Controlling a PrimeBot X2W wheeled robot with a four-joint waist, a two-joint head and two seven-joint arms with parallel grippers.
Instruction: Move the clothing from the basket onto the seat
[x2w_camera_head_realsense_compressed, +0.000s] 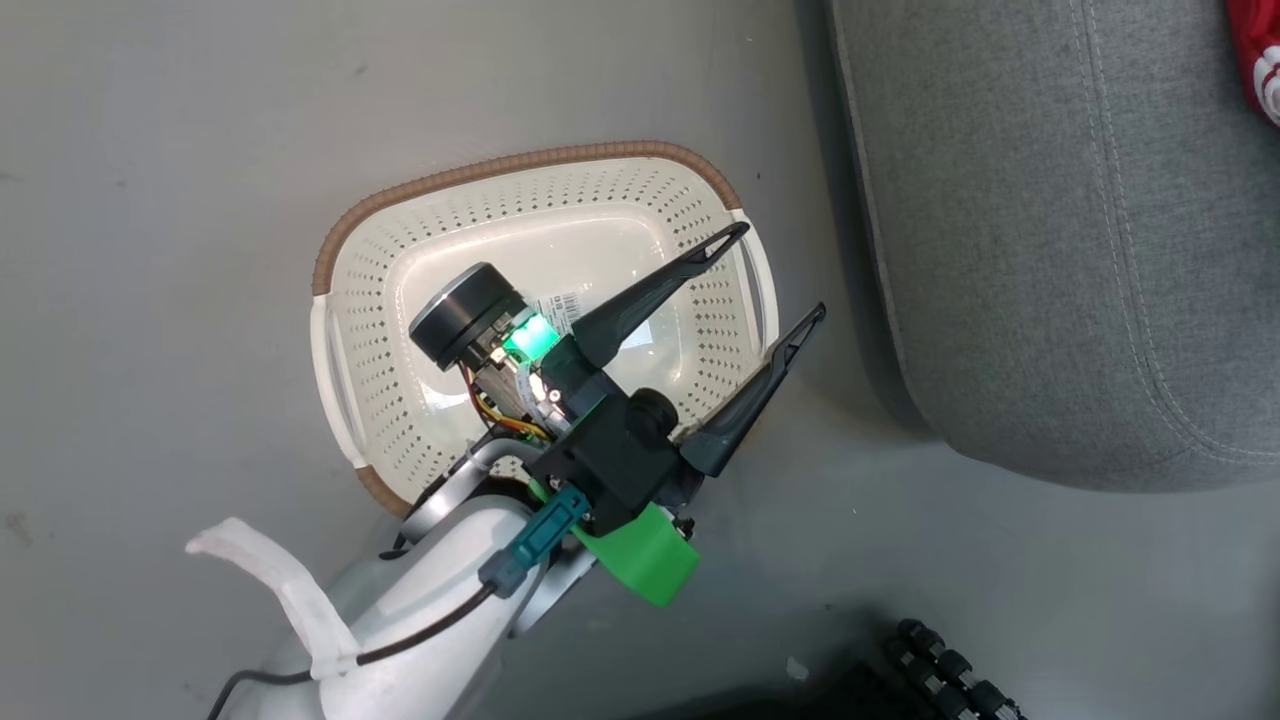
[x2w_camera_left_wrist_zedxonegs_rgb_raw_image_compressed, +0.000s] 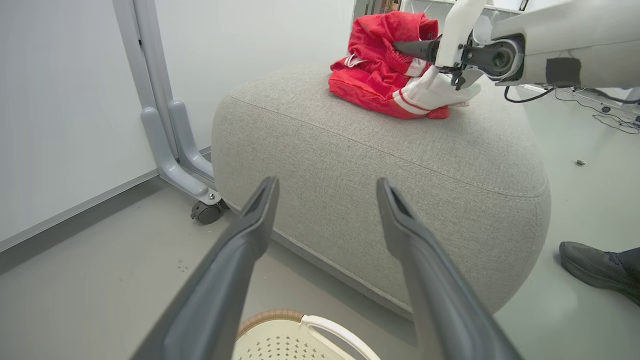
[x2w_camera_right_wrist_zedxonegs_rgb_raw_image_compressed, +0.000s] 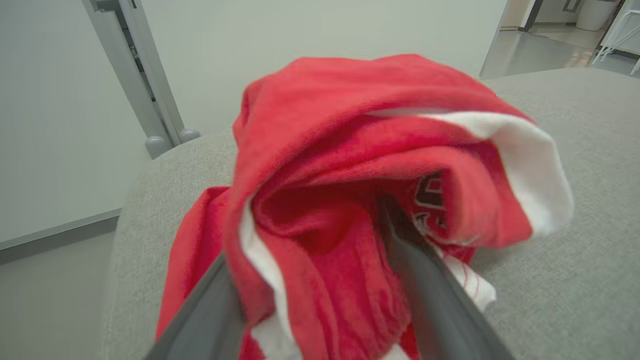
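Head view: basket (x2w_camera_head_realsense_compressed: 520, 160) sitting empty on the floor, just beside the seat (x2w_camera_head_realsense_compressed: 1050, 250).
Left end effector (x2w_camera_head_realsense_compressed: 783, 268): hovering over the basket, fingers spread, carrying nothing.
Clothing (x2w_camera_left_wrist_zedxonegs_rgb_raw_image_compressed: 385, 80): lying heaped on the seat top.
Right end effector (x2w_camera_left_wrist_zedxonegs_rgb_raw_image_compressed: 405, 48): reaching into the heap, fingers standing apart, cloth bunching between them, tips hidden.
Progress: looking far from done; grasping the cloth is remaining.
Risk: folds are draping over the fingers and may be snagging; a quick withdrawal could be dragging the heap off the seat.
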